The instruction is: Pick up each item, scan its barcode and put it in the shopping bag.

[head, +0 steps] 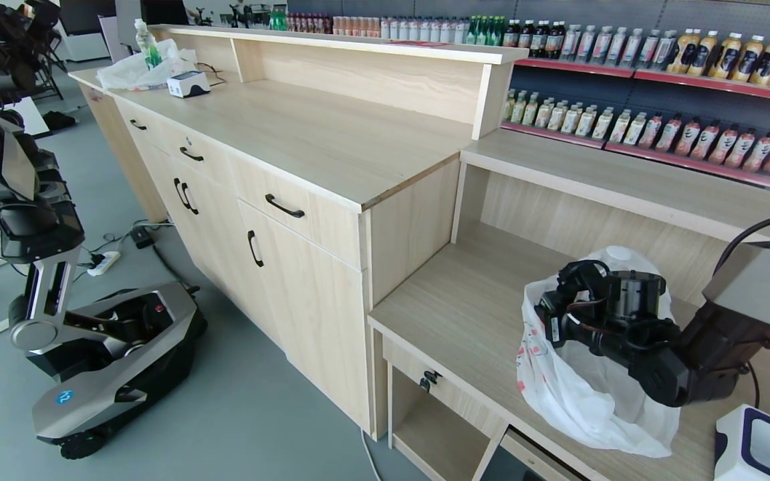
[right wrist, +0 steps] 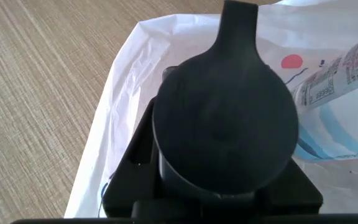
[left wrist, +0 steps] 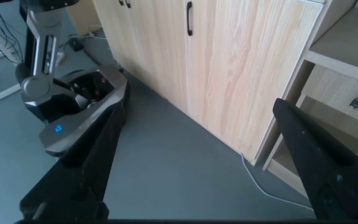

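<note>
The right gripper (head: 559, 314), holding a black round narrow-necked object, sits in the mouth of the shopping bag (head: 579, 394) on the desk (head: 465, 314), over a labelled package (right wrist: 337, 81) inside, while the left gripper (left wrist: 197, 112) hangs empty with fingers (left wrist: 79, 168) spread, so pulling out could snag the thin plastic and drag the bag.

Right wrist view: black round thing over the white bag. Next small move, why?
Probably open the right gripper. The black round narrow-necked object in its grip is over the open mouth of the white plastic shopping bag on the wooden counter, with a labelled bottle already inside, so a short descent should put it within the rim.
</note>
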Robot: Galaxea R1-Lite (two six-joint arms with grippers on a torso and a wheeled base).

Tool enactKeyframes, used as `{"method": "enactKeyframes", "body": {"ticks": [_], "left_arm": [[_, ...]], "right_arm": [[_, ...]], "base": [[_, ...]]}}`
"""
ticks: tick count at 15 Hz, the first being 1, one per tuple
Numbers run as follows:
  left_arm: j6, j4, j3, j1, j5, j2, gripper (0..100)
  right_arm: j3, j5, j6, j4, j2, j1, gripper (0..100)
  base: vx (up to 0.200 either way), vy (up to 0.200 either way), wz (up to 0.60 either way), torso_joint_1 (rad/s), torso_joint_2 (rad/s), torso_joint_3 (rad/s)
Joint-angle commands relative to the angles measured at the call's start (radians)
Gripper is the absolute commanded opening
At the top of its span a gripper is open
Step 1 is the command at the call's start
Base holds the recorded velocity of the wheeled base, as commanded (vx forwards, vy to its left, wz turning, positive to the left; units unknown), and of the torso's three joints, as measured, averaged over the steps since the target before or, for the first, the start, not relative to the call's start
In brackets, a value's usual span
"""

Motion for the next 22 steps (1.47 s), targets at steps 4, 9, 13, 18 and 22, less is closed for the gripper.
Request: {"method": "enactKeyframes", "body": {"ticks": [4,9,13,18,22], "left_arm": [[0.0,0.0,0.0,0.0,0.0,0.001,100],[0.0,0.0,0.0,0.0,0.0,0.0,100],[0.0,0.0,0.0,0.0,0.0,0.0,100],[0.0,0.0,0.0,0.0,0.0,0.0,100],[0.001,0.0,0.0,0.0,0.0,0.0,100]], "right_arm": [[0.012,0.001,-0.001,0.001,-0.005,-0.001,0],[0.047,0.004,0.001,0.017,-0.053,-0.006,100],[0.096,0.019,-0.007,0.161,-0.24,-0.006,100],[0.268,0.011,-0.185,0.254,-0.657,-0.056,100],[0.271,0.021,-0.278,0.314,-0.843,-0.131,100]], "base": [[0.0,0.0,0.0,0.0,0.0,0.0],[0.0,0.0,0.0,0.0,0.0,0.0],[0.0,0.0,0.0,0.0,0.0,0.0],[0.0,0.0,0.0,0.0,0.0,0.0],[0.0,0.0,-0.3,0.001,0.0,0.002]]}}
